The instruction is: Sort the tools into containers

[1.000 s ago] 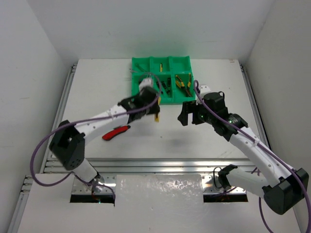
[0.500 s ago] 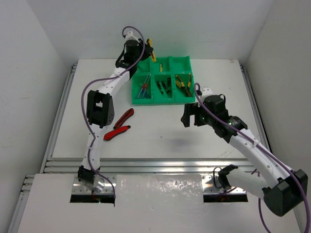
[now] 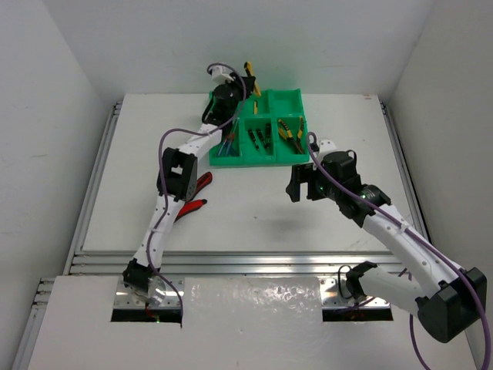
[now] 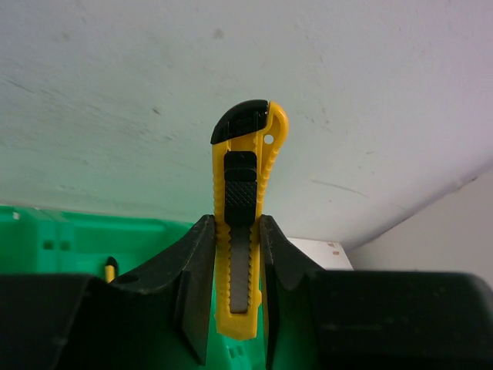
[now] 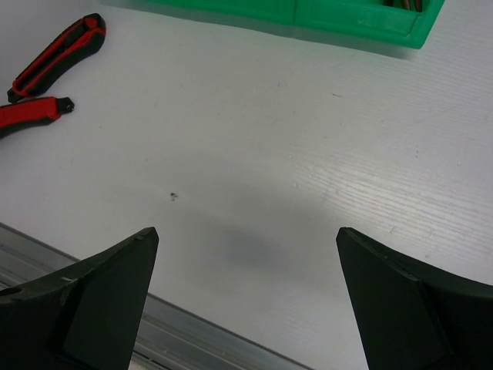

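Mostly done. Two red-black utility knives lay on table near-left of green tray, unsorted. Left gripper, jaws clamped on yellow box cutter, hung over tray's far edge, not released. Screwdrivers, pliers sat in tray's near compartments. Right gripper, jaws apart, empty, near side of tray.

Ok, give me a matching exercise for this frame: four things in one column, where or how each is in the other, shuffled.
1. yellow box cutter
2. red-black utility knives
3. yellow-handled pliers
4. right pincer

A. open above bare table
B. in the green tray, near right compartment
C. clamped in the left pincer
D. lying on the table, outside the tray

Pairs: 1-C, 2-D, 3-B, 4-A.
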